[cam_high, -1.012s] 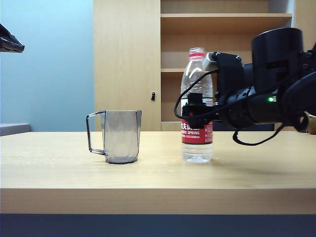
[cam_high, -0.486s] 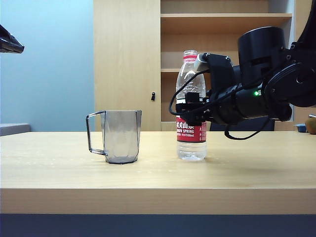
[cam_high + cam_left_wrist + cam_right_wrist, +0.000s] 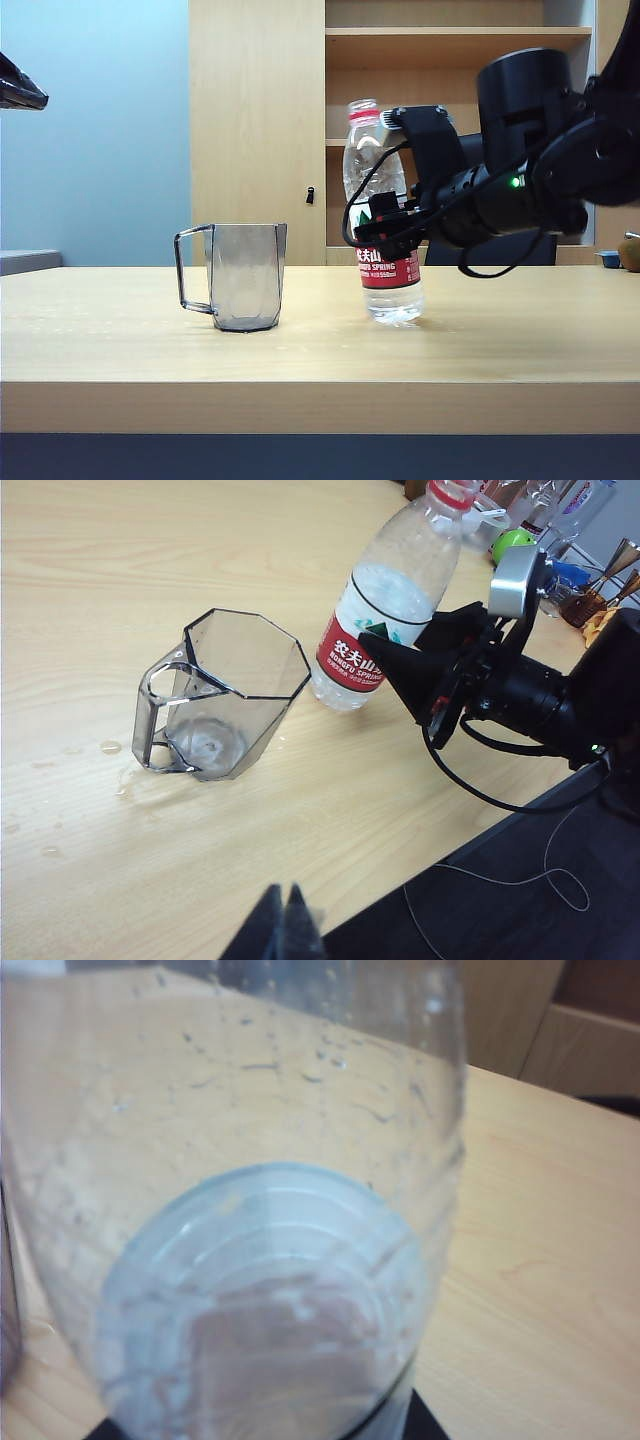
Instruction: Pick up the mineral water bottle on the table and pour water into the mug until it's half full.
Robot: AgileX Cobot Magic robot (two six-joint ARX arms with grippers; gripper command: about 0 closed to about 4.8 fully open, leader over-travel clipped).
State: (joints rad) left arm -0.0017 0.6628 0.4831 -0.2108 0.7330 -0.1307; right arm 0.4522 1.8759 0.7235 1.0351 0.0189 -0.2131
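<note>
The mineral water bottle (image 3: 371,158) leans with its open top toward the mug (image 3: 245,275), its base low over or on the table (image 3: 320,360). My right gripper (image 3: 392,226) is shut on the bottle at the top of its red label, reaching in from the right. Water (image 3: 396,303) fills the bottle's lower part. The left wrist view shows the bottle (image 3: 385,600), the right gripper (image 3: 415,675) and the mug (image 3: 225,695), which looks empty. The bottle (image 3: 250,1210) fills the right wrist view, where the right gripper (image 3: 260,1430) clasps it. My left gripper (image 3: 285,920) hangs shut, high above the table's front edge.
A wooden cabinet with shelves (image 3: 400,60) stands behind the table. Water drops (image 3: 110,748) lie on the wood beside the mug. Small objects, one of them green (image 3: 512,542), crowd the far end of the table. Part of the left arm (image 3: 20,88) shows at the upper left.
The right gripper closed on the bottle, carried it left toward the mug and tipped its top that way. The mug and left arm have not moved.
</note>
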